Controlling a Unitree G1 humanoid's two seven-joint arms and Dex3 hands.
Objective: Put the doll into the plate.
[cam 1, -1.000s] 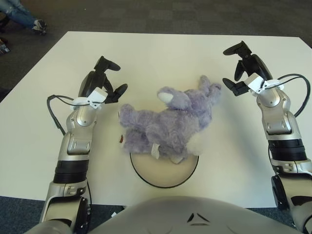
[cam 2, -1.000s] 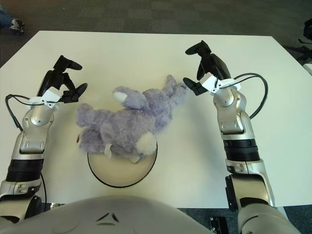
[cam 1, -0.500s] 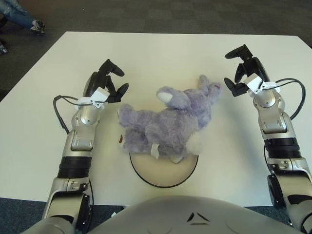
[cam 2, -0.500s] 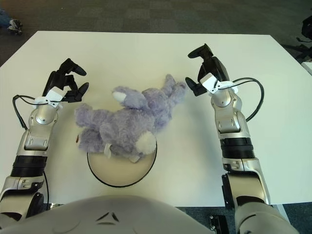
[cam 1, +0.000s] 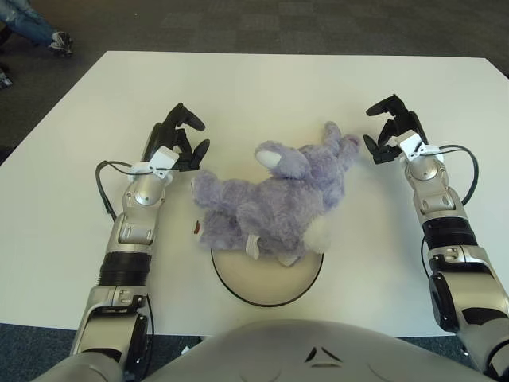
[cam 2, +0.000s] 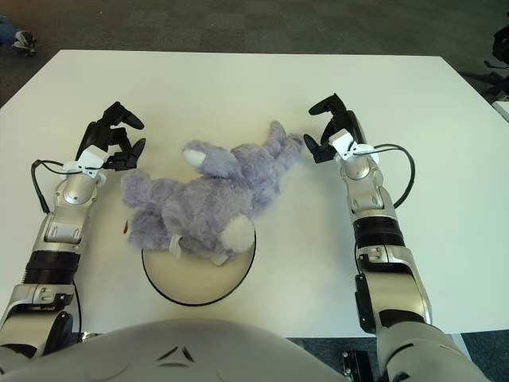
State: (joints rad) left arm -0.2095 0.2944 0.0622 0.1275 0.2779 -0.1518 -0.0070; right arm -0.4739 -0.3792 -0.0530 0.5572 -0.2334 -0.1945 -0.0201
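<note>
A fluffy purple doll (cam 1: 274, 203) lies on its side on the white table (cam 1: 262, 87), its lower part resting over the far edge of a round beige plate (cam 1: 266, 278) with a dark rim. My left hand (cam 1: 179, 139) hovers just left of the doll's end, fingers nearly closed, holding nothing. My right hand (cam 1: 388, 131) hovers just right of the doll's upper end, fingers spread, holding nothing. Neither hand touches the doll.
The table's near edge runs just in front of the plate, close to my body (cam 1: 318, 350). Dark carpet (cam 1: 262, 24) lies beyond the far edge. A person's feet (cam 1: 36, 28) show at the far left corner.
Both arms have drawn back toward me, and the hands sit lower and slightly nearer the doll. The doll and plate have not moved.
</note>
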